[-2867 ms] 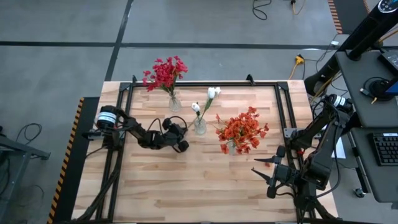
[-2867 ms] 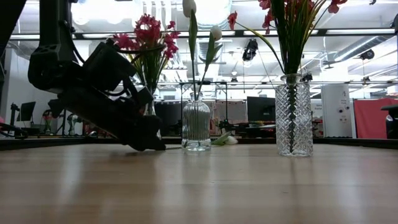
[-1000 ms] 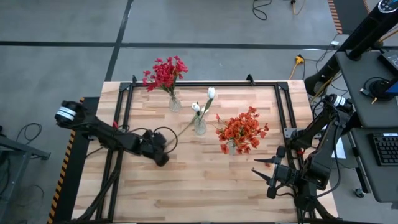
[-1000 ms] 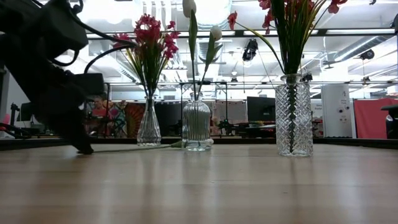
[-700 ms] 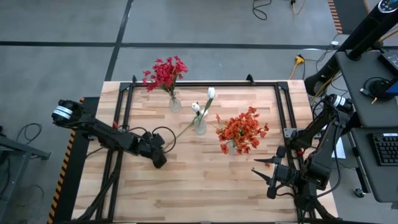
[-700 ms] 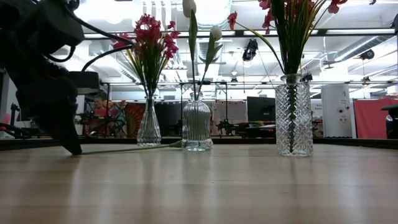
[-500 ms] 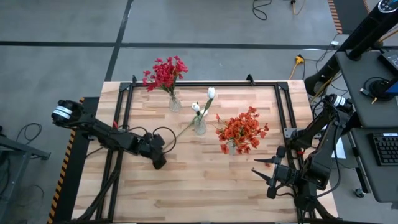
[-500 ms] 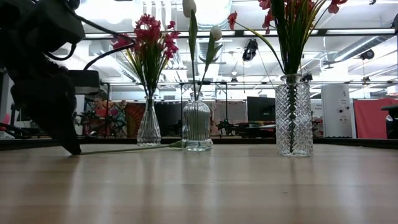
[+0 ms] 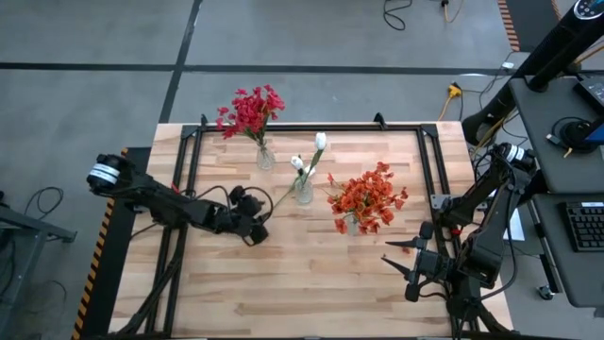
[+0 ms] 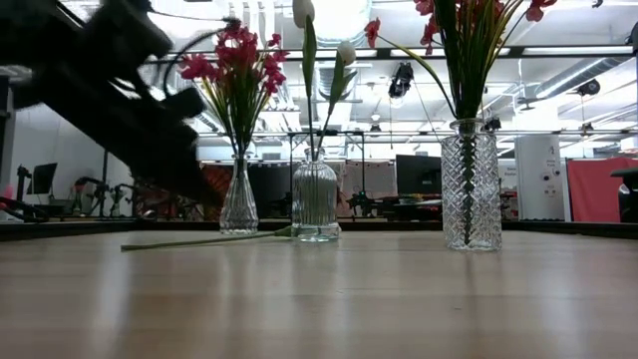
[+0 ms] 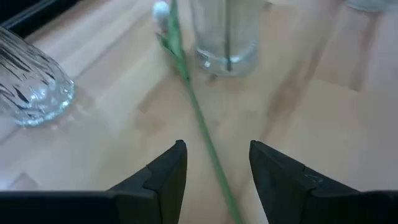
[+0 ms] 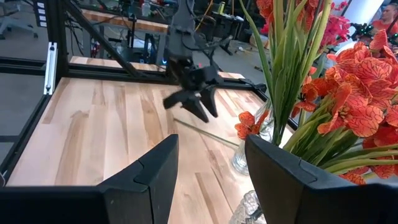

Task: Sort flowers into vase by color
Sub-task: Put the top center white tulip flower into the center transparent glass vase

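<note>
the left gripper [image 9: 255, 233] is hovering above the light wooden slatted table [image 9: 311, 283], its two dark fingers [image 11: 166, 171] spread apart with nothing between them; a loose white-budded flower with a long thin green stalk [image 11: 198, 118] is lying flat on the wood under the gap. the white bud is resting just beside the base of the small clear ribbed glass vase [image 9: 303, 192] in the middle, which is holding white-bud stems [image 9: 320, 142]. in the low view the stalk [image 10: 199, 240] is stretching across the tabletop from that vase toward the left arm.

a slim clear glass vase [image 10: 239, 204] near the far edge is holding crimson-red flower clusters [image 9: 249, 110]. a tall cut-glass vase [image 10: 471, 184] is holding orange-red flower clusters [image 9: 369, 198].

the right gripper [image 9: 410, 267] is waiting near the table's right edge, well apart from the vases, its fingers [image 12: 149, 171] standing apart and gripping nothing.
</note>
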Robot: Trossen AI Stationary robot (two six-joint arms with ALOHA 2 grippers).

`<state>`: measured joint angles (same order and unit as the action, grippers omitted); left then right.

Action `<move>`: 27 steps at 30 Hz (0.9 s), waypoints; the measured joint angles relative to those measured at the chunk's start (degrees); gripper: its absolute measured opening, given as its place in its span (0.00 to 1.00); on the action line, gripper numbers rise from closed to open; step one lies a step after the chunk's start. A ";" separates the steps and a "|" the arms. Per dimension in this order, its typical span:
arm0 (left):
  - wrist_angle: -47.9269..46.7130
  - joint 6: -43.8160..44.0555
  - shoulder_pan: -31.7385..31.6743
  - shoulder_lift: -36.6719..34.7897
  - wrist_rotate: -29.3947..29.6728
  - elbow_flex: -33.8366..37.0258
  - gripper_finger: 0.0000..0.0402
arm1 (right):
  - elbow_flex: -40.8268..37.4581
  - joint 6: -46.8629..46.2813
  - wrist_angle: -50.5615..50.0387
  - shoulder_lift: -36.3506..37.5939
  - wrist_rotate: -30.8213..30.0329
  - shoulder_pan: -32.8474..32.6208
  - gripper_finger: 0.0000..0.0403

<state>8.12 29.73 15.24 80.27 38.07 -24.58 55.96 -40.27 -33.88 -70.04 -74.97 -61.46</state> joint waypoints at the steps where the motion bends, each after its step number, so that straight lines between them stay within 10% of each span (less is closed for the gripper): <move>1: 1.76 -0.89 -0.98 1.27 0.04 -0.02 0.39 | 0.00 0.00 -0.01 0.00 0.00 0.00 0.44; 16: 26.69 -8.94 -10.22 21.29 -5.01 -0.45 0.37 | 0.00 -0.17 0.05 0.00 -0.01 -0.01 0.44; 27: 26.11 -7.05 -10.20 21.75 -3.76 -0.61 0.02 | 0.00 -0.17 0.18 0.00 -0.03 -0.01 0.44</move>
<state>34.24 22.68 5.04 102.02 34.31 -25.19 55.96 -40.45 -33.70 -70.04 -75.00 -61.47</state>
